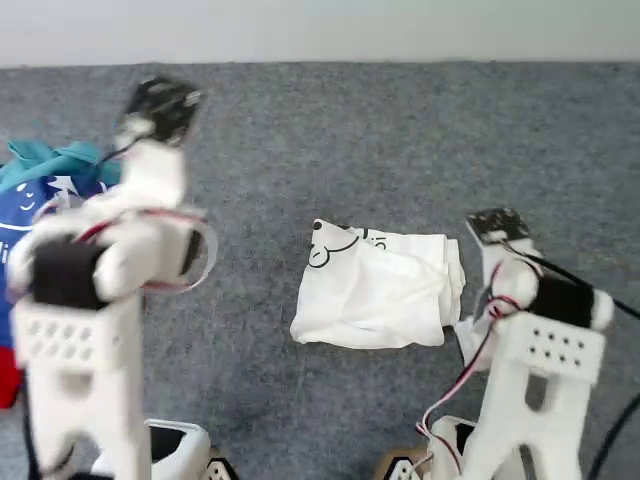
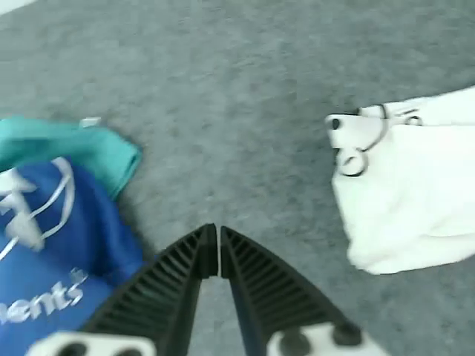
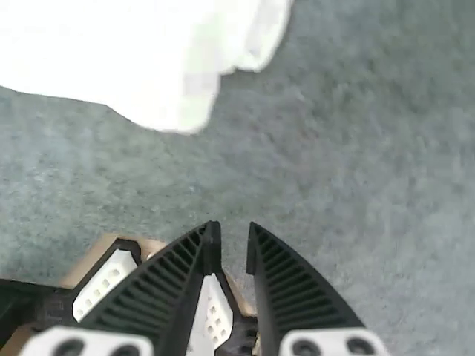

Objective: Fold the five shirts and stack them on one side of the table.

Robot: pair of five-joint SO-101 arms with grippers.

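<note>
Right claw: slightly ajar with a narrow gap between the tips, gripping nothing. It hangs over bare grey bench beside the near corner of the white shirt, apart from it.
Left claw: tips pressed together and empty, over the bench between the blue shirt and the white shirt, touching neither.
Red cloth: a sliver at the bench's left edge, nearest of the coloured pieces.
White shirt: folded into a rough rectangle at mid-bench, just left of the right arm, with a black line drawing on its far left corner.
Blue shirt: on the left side, white print facing up, partly behind the left arm.
Teal shirt: under the blue one, showing past its far edge.
Bench: grey felt-like surface.
</note>
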